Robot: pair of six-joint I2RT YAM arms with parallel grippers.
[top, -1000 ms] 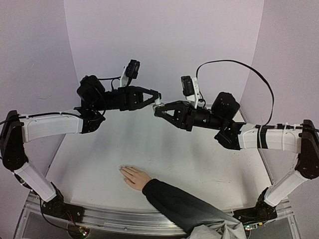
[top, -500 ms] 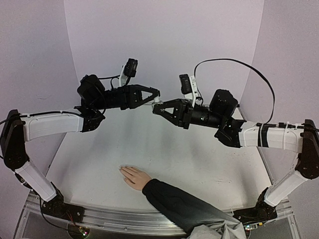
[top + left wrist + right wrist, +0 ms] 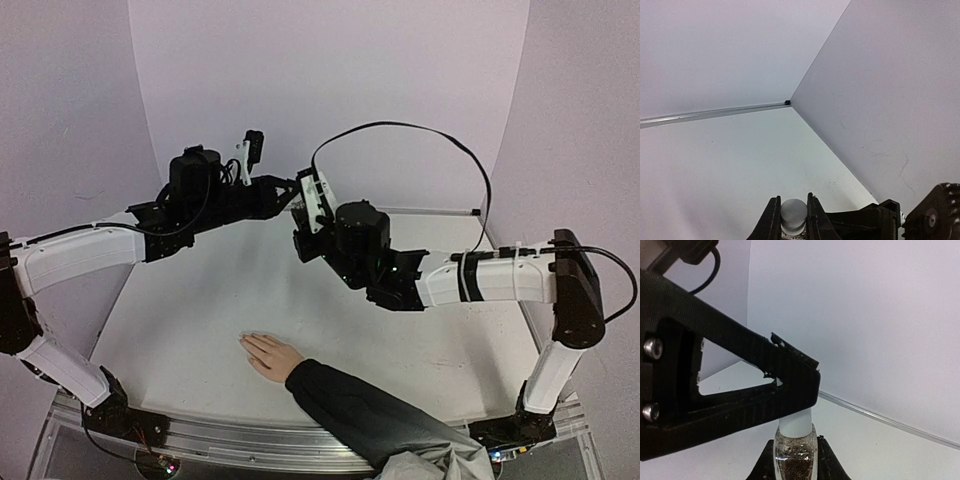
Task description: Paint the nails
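**Cap Clamped, Bottle Braced, Nails Waiting**

Both arms met high over the back of the table (image 3: 200,300), and it was a two-handed job. The right gripper (image 3: 796,456) was clenched around the body of a small clear glass bottle (image 3: 795,460). It held the bottle upright, with dark glittery polish visible inside. Directly above it, the left gripper (image 3: 792,212) was pinched tight on the bottle's white cap (image 3: 795,424), its black fingers reaching in from the side.

Why that arrangement? By my reading, one tool steadied the glass while the other worked the cap, which most likely carries the brush. That looked like the opening step, with no polish applied yet. Holding the bottle upright also made sense, since a tilt with the cap loosened could spill polish.

Whether the cap was already loose, the views did not show. It sat flush on the neck in the right wrist view.

Down at the near edge lay the human hand (image 3: 270,356), flat and palm down, fingers pointing towards the left side. A dark sleeve (image 3: 370,415) ran off to the front right. The nails (image 3: 246,343) sat at those fingertips, too small to make out one by one, and well apart from both grippers. The hand lay still and spread, a sensible target for a brush coming down from above.
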